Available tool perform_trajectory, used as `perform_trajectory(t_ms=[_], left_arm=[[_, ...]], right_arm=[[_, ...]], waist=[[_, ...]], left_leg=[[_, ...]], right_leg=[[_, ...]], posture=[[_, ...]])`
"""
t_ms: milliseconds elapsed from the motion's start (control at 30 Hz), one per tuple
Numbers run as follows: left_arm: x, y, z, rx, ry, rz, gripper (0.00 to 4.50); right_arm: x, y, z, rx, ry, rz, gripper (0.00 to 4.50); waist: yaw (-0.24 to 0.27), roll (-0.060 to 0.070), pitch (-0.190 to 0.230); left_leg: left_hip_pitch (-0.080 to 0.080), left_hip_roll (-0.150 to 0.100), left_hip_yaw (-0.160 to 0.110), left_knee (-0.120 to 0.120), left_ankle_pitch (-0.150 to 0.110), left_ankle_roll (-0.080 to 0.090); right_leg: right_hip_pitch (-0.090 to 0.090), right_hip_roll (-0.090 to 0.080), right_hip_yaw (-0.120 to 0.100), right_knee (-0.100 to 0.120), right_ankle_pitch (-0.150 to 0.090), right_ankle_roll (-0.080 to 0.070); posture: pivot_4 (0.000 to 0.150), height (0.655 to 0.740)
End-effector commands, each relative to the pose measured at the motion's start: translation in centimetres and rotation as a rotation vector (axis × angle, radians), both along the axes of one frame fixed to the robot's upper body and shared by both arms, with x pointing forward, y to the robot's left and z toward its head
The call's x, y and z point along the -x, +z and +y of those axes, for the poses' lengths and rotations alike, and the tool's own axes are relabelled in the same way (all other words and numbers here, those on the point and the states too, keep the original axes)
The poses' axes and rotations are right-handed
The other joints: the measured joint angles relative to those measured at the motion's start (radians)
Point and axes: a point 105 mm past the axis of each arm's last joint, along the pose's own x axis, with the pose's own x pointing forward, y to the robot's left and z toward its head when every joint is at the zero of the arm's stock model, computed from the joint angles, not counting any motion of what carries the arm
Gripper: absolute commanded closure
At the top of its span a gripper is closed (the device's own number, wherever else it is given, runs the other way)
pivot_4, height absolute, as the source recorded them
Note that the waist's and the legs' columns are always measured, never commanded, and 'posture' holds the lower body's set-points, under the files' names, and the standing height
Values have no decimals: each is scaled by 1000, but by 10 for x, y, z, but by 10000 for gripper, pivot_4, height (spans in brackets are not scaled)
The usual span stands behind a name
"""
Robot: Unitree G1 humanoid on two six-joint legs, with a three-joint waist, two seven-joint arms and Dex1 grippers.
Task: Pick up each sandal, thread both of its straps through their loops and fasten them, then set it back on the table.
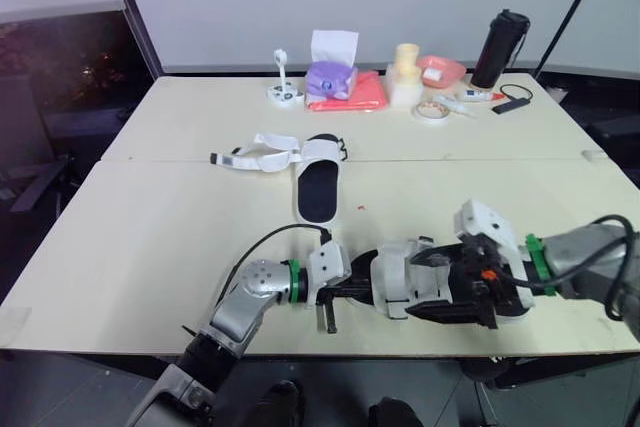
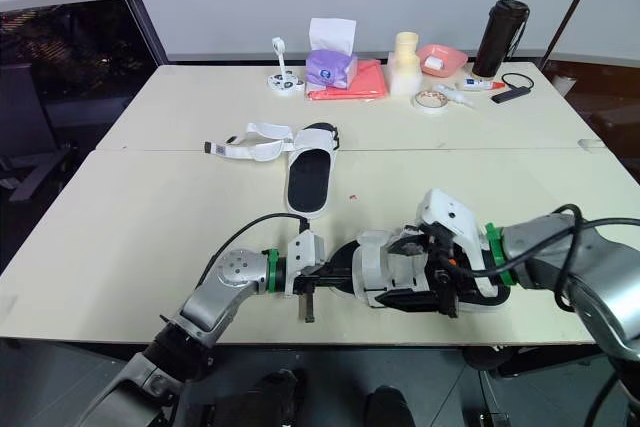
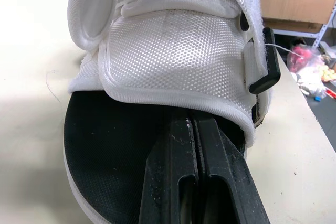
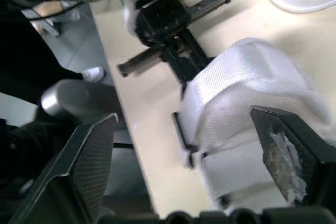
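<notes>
One sandal [image 1: 395,282] with a black insole and white mesh straps lies near the table's front edge. My left gripper [image 3: 192,124] is shut, its fingers lying together on the insole with the tips under the front strap. Nothing shows between them. My right gripper [image 4: 189,148] is open, and its wide-spread fingers [image 4: 89,150] straddle the white strap from the other side. The second sandal [image 1: 318,187] lies flat at the table's middle, with its loose white straps [image 1: 255,157] splayed out to the left.
Along the table's far edge stand a black bottle [image 1: 500,47], a pink bowl [image 1: 440,69], a tape roll [image 1: 432,110], stacked cups [image 1: 405,72], a red cloth [image 1: 352,97] and a tissue pack [image 1: 333,45]. A seam [image 1: 150,160] runs across the table [image 1: 150,247].
</notes>
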Motion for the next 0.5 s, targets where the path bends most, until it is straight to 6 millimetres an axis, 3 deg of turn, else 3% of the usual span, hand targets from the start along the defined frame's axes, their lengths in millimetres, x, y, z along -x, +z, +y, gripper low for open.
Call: perform_trajectory(t_ms=[33, 333, 500], left_arm=[[-1, -22, 8, -79, 34, 54, 45000], [-1, -22, 8, -84, 23, 52, 45000], [-1, -22, 10, -92, 22, 47, 45000]], right_arm=[[16, -4, -7, -3, -50, 34, 472], [28, -40, -12, -55, -189, 118, 472], [20, -29, -10, -97, -226, 40, 472]], waist=[[0, 0, 0], [-2, -6, -6], [-3, -9, -8]], left_leg=[[0, 0, 0, 0, 0, 0], [1, 1, 0, 0, -1, -1], [2, 2, 0, 0, -1, -1]], right_leg=[[0, 0, 0, 0, 0, 0], [3, 0, 0, -3, -2, -3], [6, 1, -1, -6, -1, -4]], posture=[[1500, 7400], [1500, 7400], [1500, 7400]])
